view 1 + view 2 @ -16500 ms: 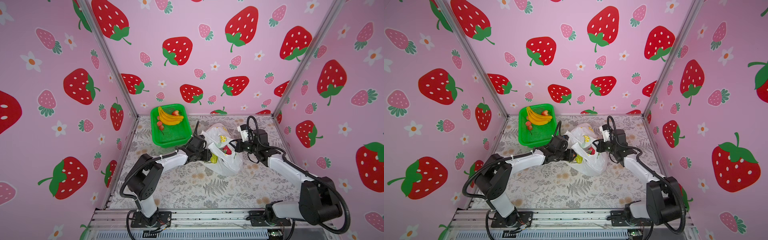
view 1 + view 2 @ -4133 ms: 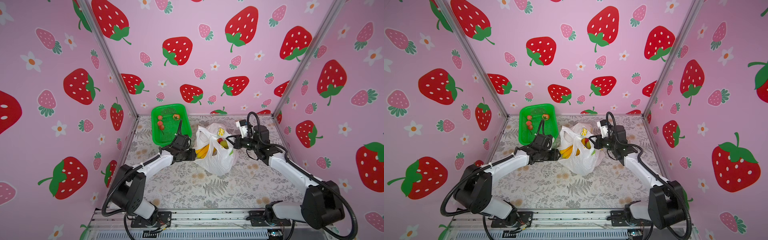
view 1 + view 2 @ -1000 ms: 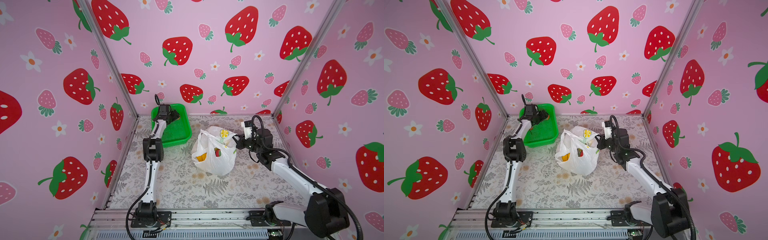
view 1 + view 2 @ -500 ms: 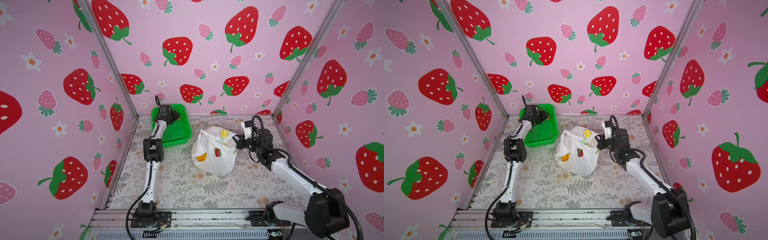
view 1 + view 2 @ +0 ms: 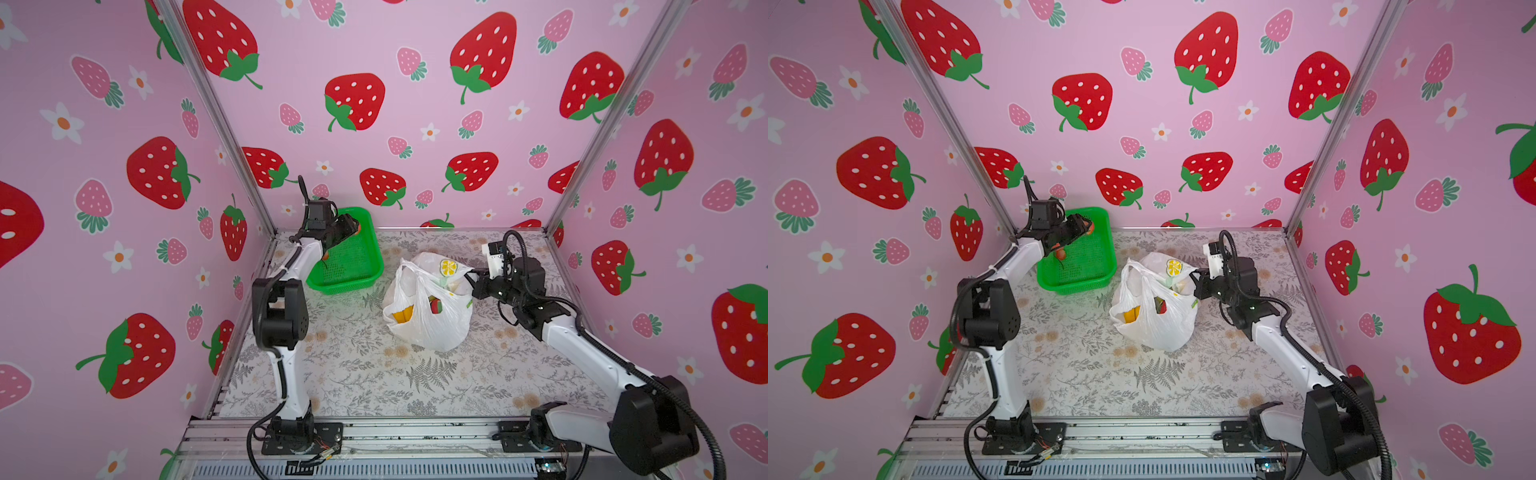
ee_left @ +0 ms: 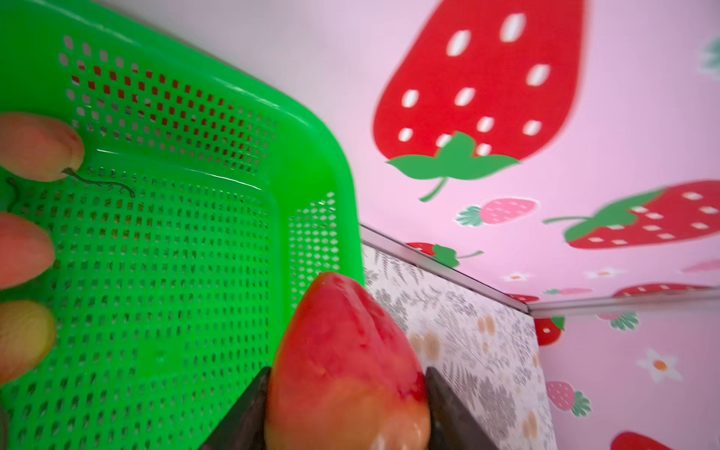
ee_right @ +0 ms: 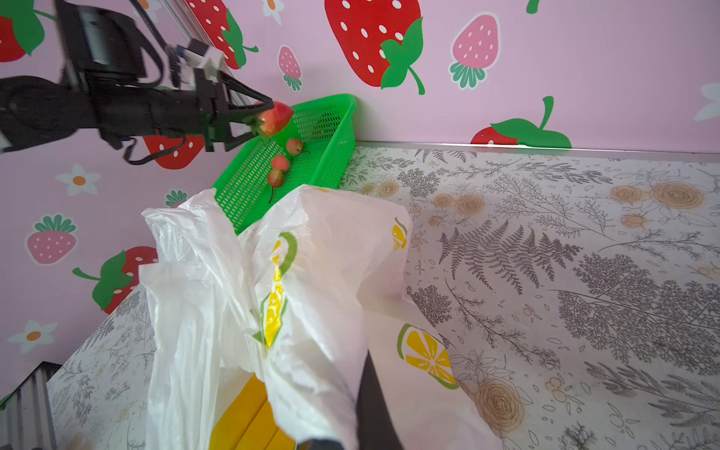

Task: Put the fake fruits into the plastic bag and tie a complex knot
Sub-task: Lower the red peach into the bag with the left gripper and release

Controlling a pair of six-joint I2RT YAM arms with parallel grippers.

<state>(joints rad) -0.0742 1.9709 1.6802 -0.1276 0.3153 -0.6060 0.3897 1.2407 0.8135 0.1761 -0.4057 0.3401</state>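
Observation:
My left gripper (image 5: 351, 226) hangs over the far end of the green basket (image 5: 345, 284), shut on a red-orange fake fruit (image 6: 346, 362) that fills the gap between its jaws. The right wrist view shows that fruit (image 7: 274, 117) clear of the basket floor. Three small red fruits (image 7: 279, 162) lie in the basket. The white lemon-print plastic bag (image 5: 428, 324) stands mid-table, with a yellow banana bunch (image 5: 403, 313) and a red fruit (image 5: 436, 306) showing inside. My right gripper (image 5: 471, 282) is shut on the bag's upper right edge; one dark finger (image 7: 374, 409) shows against the plastic.
The basket (image 5: 1077, 284) sits in the far left corner against the pink strawberry walls. The left arm's elbow (image 5: 280, 316) stands tall at the left edge of the floral mat (image 5: 374, 374). The right arm (image 5: 582, 345) stretches in from the front right.
The left jaws now hold the red-orange fruit over the basket. The right gripper and the bag have stayed where they were.

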